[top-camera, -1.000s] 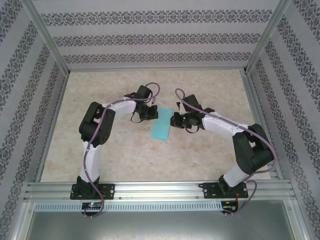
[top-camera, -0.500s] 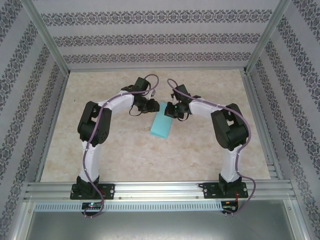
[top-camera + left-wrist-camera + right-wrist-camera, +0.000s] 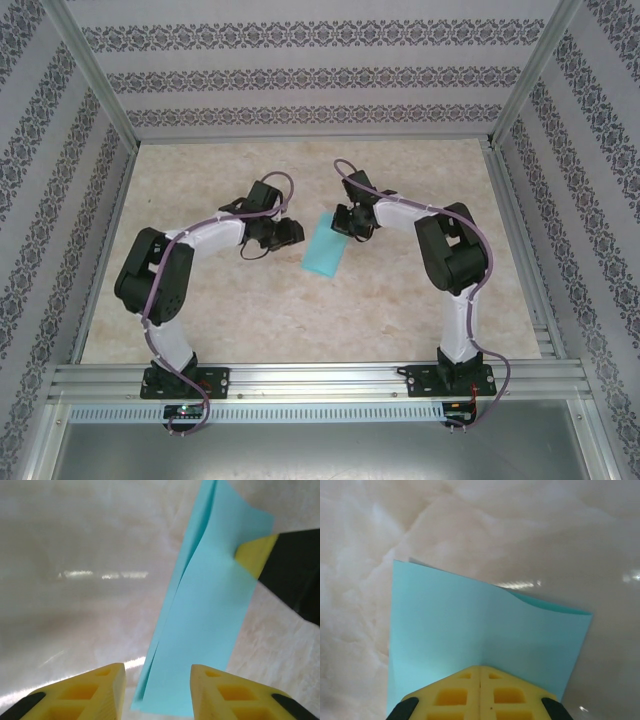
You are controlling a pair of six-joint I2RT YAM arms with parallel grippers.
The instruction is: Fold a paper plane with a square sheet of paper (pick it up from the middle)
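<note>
The square sheet of paper (image 3: 325, 255) is turquoise and folded in half into a long rectangle. It lies slanted on the marbled table, between the two arms. My right gripper (image 3: 346, 222) is shut on its far right edge; in the right wrist view the closed fingertips (image 3: 480, 672) sit over the sheet (image 3: 445, 625), with a bend line running up from them. My left gripper (image 3: 288, 232) stands open to the left of the sheet. In the left wrist view its two fingers frame the near end of the paper (image 3: 210, 615) without touching it. The right fingertip (image 3: 252, 555) shows at the paper's edge there.
The table is ringed by an aluminium frame (image 3: 320, 375) and patterned walls (image 3: 300, 75). Bare marbled surface (image 3: 400, 320) lies in front of the paper and to both sides.
My left gripper opened, let go of the paper and drew back to the left. The right arm lowered its gripper to the table and still holds the sheet's far edge.
</note>
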